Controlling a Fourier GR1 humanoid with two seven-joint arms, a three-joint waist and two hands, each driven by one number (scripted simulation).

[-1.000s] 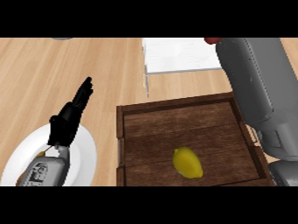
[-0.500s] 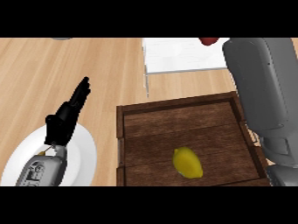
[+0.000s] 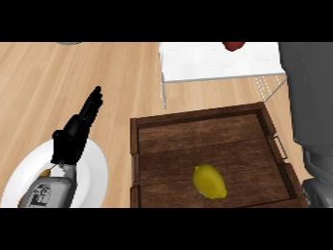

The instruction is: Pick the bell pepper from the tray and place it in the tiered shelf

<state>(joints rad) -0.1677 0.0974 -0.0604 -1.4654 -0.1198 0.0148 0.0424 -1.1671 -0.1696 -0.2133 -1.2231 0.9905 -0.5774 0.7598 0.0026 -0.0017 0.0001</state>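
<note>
Since the earlier frames the grey right forearm (image 3: 317, 112) has shifted further toward the right edge, and its hand is hidden, so I cannot tell if the fingers are apart or together. A red bell pepper (image 3: 233, 46) now shows on the white tiered shelf (image 3: 212, 66) at the top. One yellow lemon (image 3: 209, 181) lies in the wooden tray (image 3: 197, 141). Left hand (image 3: 79, 128) rests with straight fingers above the white plate (image 3: 90, 176) on the worktop (image 3: 53, 83)
</note>
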